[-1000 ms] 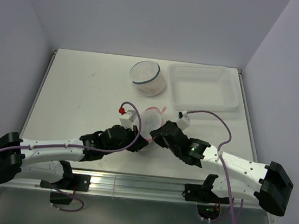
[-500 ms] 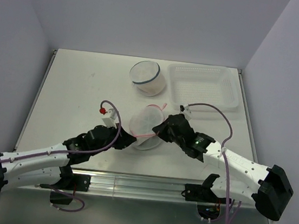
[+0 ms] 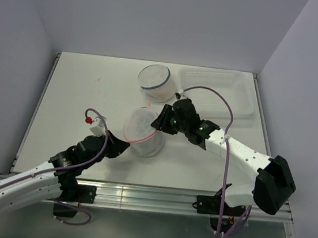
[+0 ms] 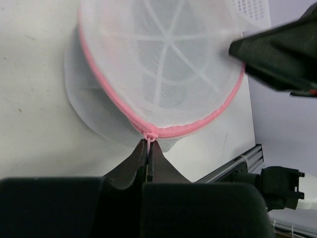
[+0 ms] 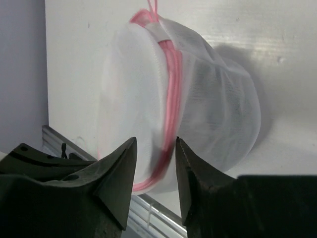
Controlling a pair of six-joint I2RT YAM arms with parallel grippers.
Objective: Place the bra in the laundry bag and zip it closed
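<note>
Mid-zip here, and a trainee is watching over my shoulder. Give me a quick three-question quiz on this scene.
1. True or false: the left gripper is pinching the zipper pull.
2. The zipper on the laundry bag is: A blue, B pink, C green?
3. Which gripper holds the bag on the side opposite the pull?
Key: 1 true; 2 B; 3 neither.

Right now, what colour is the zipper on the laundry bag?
Pink; the zipper shows best in the left wrist view.
</note>
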